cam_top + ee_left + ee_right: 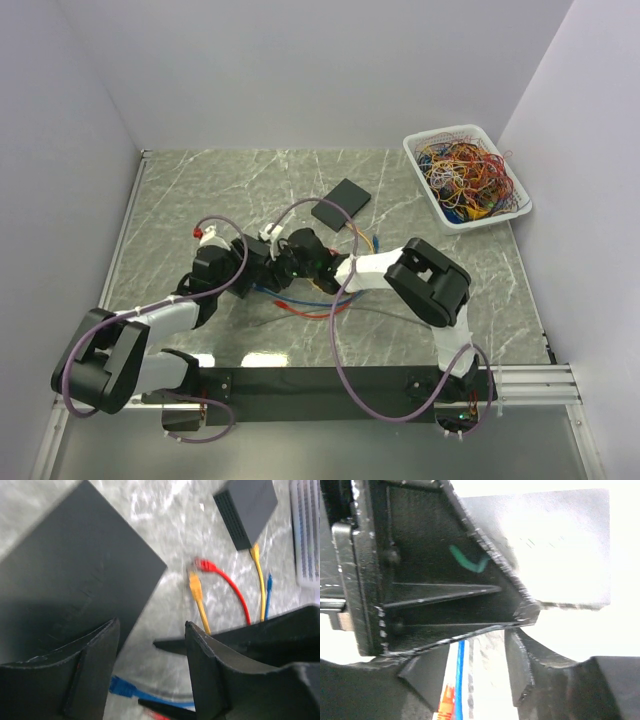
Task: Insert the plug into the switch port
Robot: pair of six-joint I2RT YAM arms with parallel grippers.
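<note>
Overhead and wrist views of two arms meeting at mid-surface. The black switch [247, 507] lies flat on the marble surface [220, 190], beyond both arms, its vented side face turned toward the left wrist camera. A yellow cable [260, 580] meets another face. A loose yellow plug [194, 582] and a red plug [204, 565] lie side by side on the surface between switch and arms (a blue plug [269, 582] lies just right of the yellow cable). The left gripper [152, 630] has its jaws partly apart with nothing between them. A dark slab [75, 580] fills the view to its left. The right gripper [470, 665] shows jaws apparently parted, with a blue cable [460, 675] running through the gap; contact is unclear in this overexposed view. A white basket [422, 180] of tangled wires occupies the far right corner.
</note>
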